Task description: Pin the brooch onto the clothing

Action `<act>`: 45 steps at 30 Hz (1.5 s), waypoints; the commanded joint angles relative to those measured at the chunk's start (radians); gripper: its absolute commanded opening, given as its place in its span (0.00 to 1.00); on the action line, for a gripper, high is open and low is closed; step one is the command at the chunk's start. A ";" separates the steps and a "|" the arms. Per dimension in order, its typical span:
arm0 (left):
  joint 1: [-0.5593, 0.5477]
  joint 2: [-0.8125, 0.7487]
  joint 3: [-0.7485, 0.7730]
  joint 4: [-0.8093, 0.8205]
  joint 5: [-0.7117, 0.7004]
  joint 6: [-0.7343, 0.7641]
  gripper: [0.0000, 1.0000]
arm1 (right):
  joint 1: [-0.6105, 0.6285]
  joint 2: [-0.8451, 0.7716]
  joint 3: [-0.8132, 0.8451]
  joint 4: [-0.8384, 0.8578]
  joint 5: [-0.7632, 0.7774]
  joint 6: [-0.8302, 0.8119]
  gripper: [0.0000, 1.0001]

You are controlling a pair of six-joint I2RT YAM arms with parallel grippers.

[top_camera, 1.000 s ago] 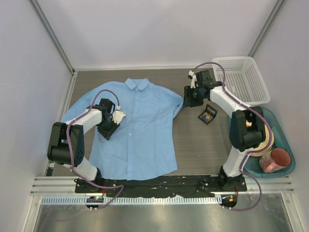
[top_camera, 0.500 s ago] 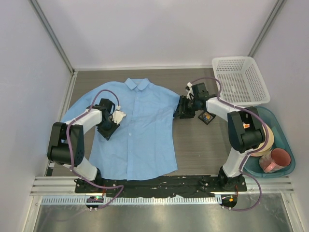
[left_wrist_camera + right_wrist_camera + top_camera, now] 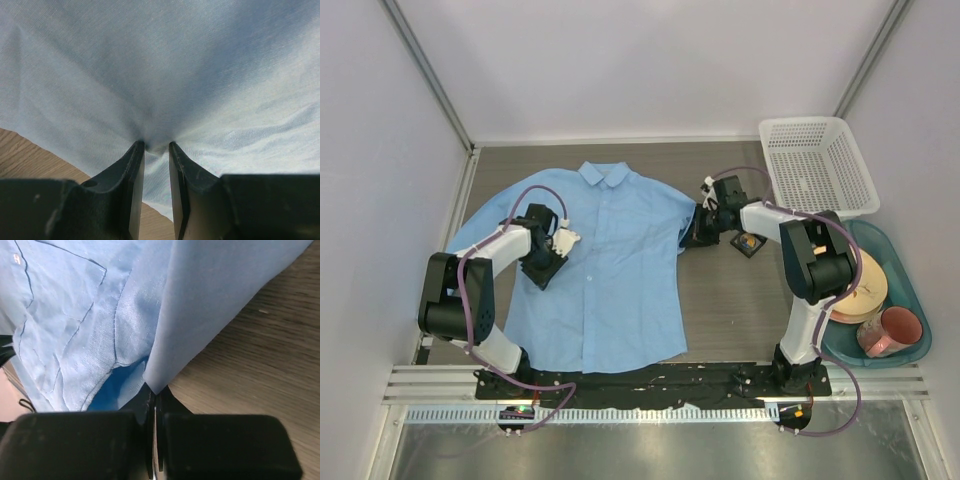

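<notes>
Shirt (image 3: pixel 610 270) spread flat, left pincer (image 3: pixel 156 149) pinching its fabric, right pincer (image 3: pixel 154 396) clamping its edge

Left arm (image 3: pixel 500 243), right arm (image 3: pixel 803 325): white link shells, black joint housings. Purple cable (image 3: pixel 530 189) looped along each. Black base plate (image 3: pixel 650 380) under both, small screws along it. Left gripper (image 3: pixel 156 146): matte black fingers (image 3: pixel 131 172), flat inner faces, rounded tips. Right gripper (image 3: pixel 153 395): black, blocky finger bodies.

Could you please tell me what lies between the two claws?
Only the light blue shirt, in the top view; the left claw and right claw each pinch it.
</notes>
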State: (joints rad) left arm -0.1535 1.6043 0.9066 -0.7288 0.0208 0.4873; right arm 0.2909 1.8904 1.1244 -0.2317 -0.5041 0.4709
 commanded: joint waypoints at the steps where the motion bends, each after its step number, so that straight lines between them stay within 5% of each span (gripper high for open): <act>1: 0.020 0.029 -0.034 0.040 -0.042 0.020 0.29 | -0.015 -0.045 0.090 -0.135 0.064 -0.165 0.01; 8: 0.037 0.039 -0.037 0.045 -0.061 0.020 0.27 | -0.025 -0.076 0.285 -0.379 0.424 -0.503 0.01; 13: 0.042 0.045 -0.025 0.040 -0.056 0.019 0.26 | -0.033 -0.053 0.371 -0.402 0.558 -0.568 0.02; 15: 0.042 0.046 -0.025 0.037 -0.050 0.011 0.26 | -0.033 -0.042 0.426 -0.425 0.561 -0.563 0.09; 19: 0.042 0.048 -0.012 0.026 -0.039 0.004 0.26 | -0.035 -0.065 0.462 -0.449 0.482 -0.534 0.51; 22: 0.042 0.045 -0.009 0.022 -0.035 0.000 0.26 | -0.033 -0.103 0.420 -0.480 0.403 -0.474 0.66; 26: 0.042 0.045 0.000 0.014 -0.024 -0.003 0.26 | -0.030 -0.163 0.284 -0.459 0.225 -0.351 0.71; 33: 0.042 0.049 0.008 0.011 -0.024 -0.006 0.26 | -0.021 -0.117 0.150 -0.344 0.168 -0.216 0.79; 39: 0.042 0.048 0.002 0.017 -0.024 -0.009 0.27 | -0.024 -0.047 0.160 -0.284 0.182 -0.164 0.77; 41: 0.042 0.051 0.005 0.017 -0.024 -0.013 0.27 | -0.041 -0.030 0.158 -0.264 0.174 -0.147 0.54; 43: 0.042 0.057 0.006 0.017 0.004 -0.018 0.27 | -0.055 -0.034 0.161 -0.261 0.174 -0.146 0.19; 45: 0.042 0.059 0.006 0.020 0.001 -0.018 0.27 | -0.068 -0.048 0.172 -0.274 0.183 -0.173 0.06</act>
State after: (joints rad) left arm -0.1234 1.6218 0.9211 -0.7376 -0.0006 0.4763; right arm 0.2516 1.8709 1.2690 -0.5457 -0.3172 0.2932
